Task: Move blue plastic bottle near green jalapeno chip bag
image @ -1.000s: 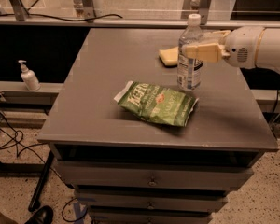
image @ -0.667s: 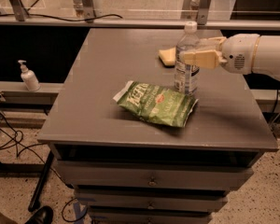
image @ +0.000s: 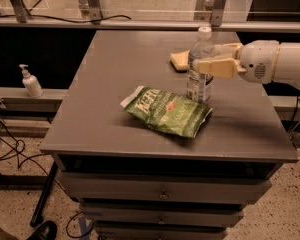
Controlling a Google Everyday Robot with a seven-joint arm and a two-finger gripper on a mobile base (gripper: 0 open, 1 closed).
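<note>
Camera view: the bottle (image: 200,50) stands upright on the table (image: 115,69), in the right part of the view. Its base is just beside the far edge of the bag (image: 167,112), so close that I cannot tell if they touch. The white cap (image: 204,32) is on, and the label (image: 196,90) covers the lower body.

The gripper (image: 206,58) comes in from the right at approx. mid-height of the bottle, above the label. One finger is on the near side and one on the far side, and both are opening, i.e. it is letting go of the bottle.

Handling, as I judge it:
- Thin clear plastic, so it is light if there is little water inside. The level I cannot read.
- The wall is smooth and can dent under a strong squeeze, so moderate force is better.
- It is tall w/ a narrow base, so it tips easily. Hold at the middle or a bit lower, not at the cap.
- The bag is soft and crinkled, w/ an uneven surface. The base should go on bare table beside it, not on its edge.

Farther out, a yellow sponge (image: 179,60) lies just behind the bottle. A small pump bottle (image: 30,81) stands on a ledge at far left, well apart. Drawers (image: 162,194) are under the table top.

The bottle looks already near the bag; what remains is prob. only to finish opening and draw the gripper back.
</note>
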